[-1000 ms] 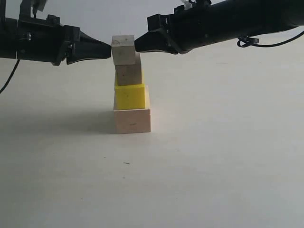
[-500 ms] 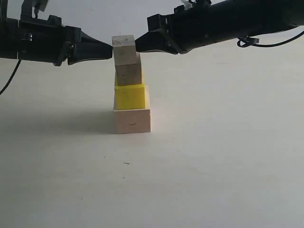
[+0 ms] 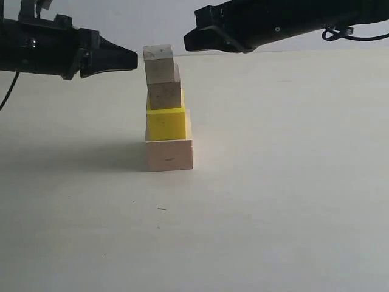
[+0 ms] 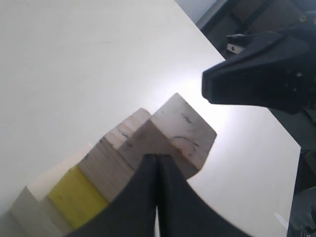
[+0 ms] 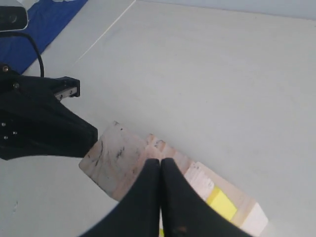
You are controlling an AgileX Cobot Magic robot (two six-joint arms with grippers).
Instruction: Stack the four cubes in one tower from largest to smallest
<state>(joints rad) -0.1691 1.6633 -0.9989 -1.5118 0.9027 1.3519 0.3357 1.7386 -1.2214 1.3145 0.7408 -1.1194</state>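
The tower stands mid-table: a large pale wooden cube (image 3: 169, 154) at the bottom, the yellow cube (image 3: 166, 124) on it, a small brownish wooden cube (image 3: 165, 95) above, and the smallest pale cube (image 3: 158, 64) on top, set slightly to the left. My left gripper (image 3: 134, 60) is shut and empty, its tip just left of the top cube and apart from it. My right gripper (image 3: 188, 41) is shut and empty, raised above and to the right of the top cube. In the left wrist view the top cube (image 4: 182, 133) lies beyond the shut fingers (image 4: 157, 157); the right wrist view shows it (image 5: 112, 158) likewise.
The pale table (image 3: 273, 194) spreads all round the tower. A blue sheet (image 5: 39, 24) lies at the table's far edge in the right wrist view. A black cable (image 3: 7, 100) hangs from the left arm.
Both grippers have drawn back from the top cube, which they flanked closely before. The right one rose up and away, the left one shifted left. The tower stays standing.
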